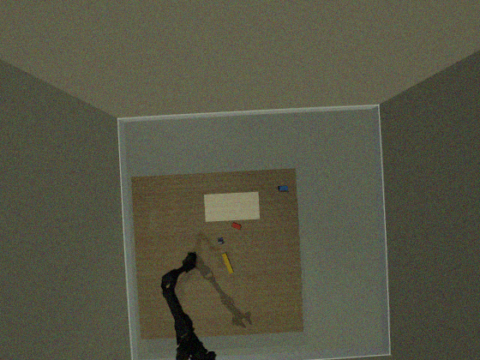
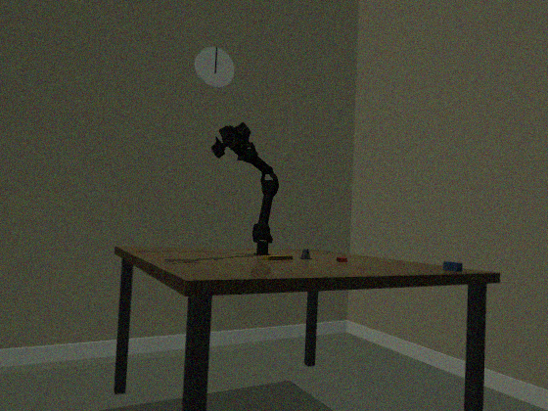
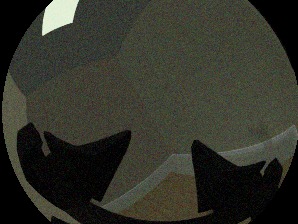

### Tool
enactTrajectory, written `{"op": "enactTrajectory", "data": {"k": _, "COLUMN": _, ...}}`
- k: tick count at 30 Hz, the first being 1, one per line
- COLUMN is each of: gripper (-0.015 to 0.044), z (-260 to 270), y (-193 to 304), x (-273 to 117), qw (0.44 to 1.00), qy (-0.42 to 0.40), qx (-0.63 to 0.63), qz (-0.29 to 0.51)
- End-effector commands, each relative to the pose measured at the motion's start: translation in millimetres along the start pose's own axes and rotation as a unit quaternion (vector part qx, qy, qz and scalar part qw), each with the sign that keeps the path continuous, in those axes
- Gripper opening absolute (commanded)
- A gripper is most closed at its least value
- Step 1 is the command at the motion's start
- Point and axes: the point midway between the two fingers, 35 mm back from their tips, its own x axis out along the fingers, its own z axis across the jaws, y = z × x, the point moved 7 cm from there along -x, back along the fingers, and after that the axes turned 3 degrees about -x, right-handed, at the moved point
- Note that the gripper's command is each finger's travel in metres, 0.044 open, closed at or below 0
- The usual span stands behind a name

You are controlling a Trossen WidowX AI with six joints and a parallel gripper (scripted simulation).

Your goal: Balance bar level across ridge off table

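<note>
The yellow bar lies flat on the wooden table. The ridge, a small dark blue-grey block that narrows towards its top, stands close beyond one end of the bar, apart from it, with nothing on it. My gripper is open, with nothing between its fingers. It is high above the table, left of the bar in the top view. The wrist view shows walls and a table part, but neither bar nor ridge.
A red block lies on the table beyond the ridge. A blue block lies near the far right corner in the top view. A pale rectangle shows there too; the exterior view shows none on the table.
</note>
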Motion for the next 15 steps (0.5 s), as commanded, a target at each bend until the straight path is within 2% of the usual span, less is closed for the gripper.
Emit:
{"op": "enactTrajectory", "data": {"k": 1, "gripper": 0.0315, "z": -1, "y": 28, "x": 7, "qw": 0.999, "qy": 0.014, "qx": 0.025, "qz": 0.047}}
{"op": "enactTrajectory", "data": {"k": 15, "gripper": 0.0315, "z": -3, "y": 139, "x": 11, "qw": 0.962, "qy": 0.08, "qx": 0.079, "qz": 0.248}}
